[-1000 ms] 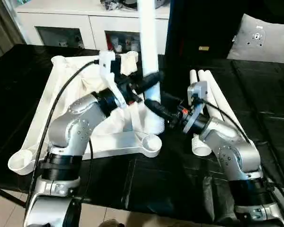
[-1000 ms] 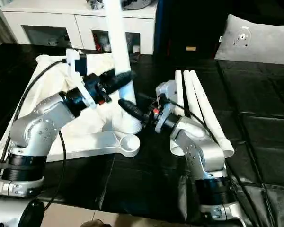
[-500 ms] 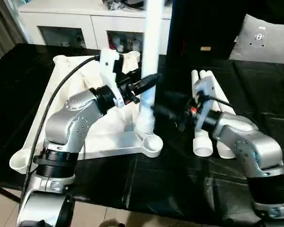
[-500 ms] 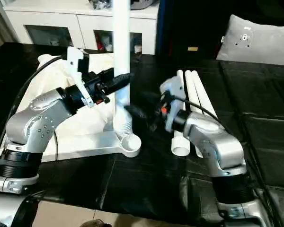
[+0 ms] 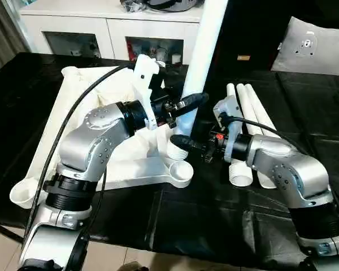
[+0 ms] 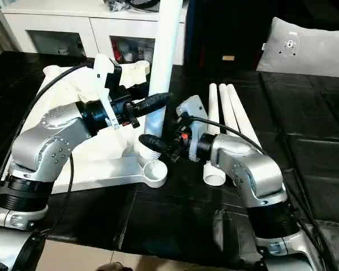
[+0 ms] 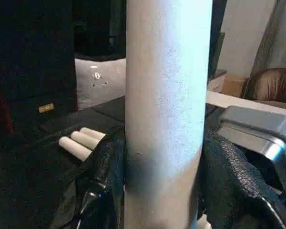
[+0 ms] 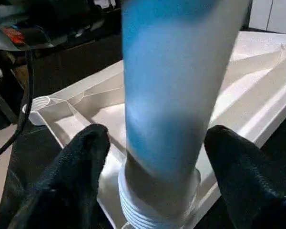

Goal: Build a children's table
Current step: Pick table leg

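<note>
Holding the long white tapered plastic tube leg (image 5: 206, 42) partway up its shaft, our left gripper (image 5: 187, 105) has its two black fingers pressed against either side of the tube, as the left wrist view makes plain. Our right gripper (image 5: 181, 142) stands spread wide around the leg's ribbed foot, its fingers (image 8: 83, 157) apart from the plastic. The leg tilts toward one o'clock, its threaded end (image 6: 148, 148) just above and beside the round corner socket (image 5: 181, 169) at the near right corner of the white ribbed plastic tabletop (image 5: 62, 121), which lies underside up on the black-covered work surface (image 5: 214, 220). Three more white tube legs (image 5: 246, 113) lie side by side at three o'clock of the socket. We judge the leg light, hollow and stiff, yet smooth enough to slip or twist in a pinch. We would grip it low near the threads to steer it, keeping the upper hold for balance.
</note>
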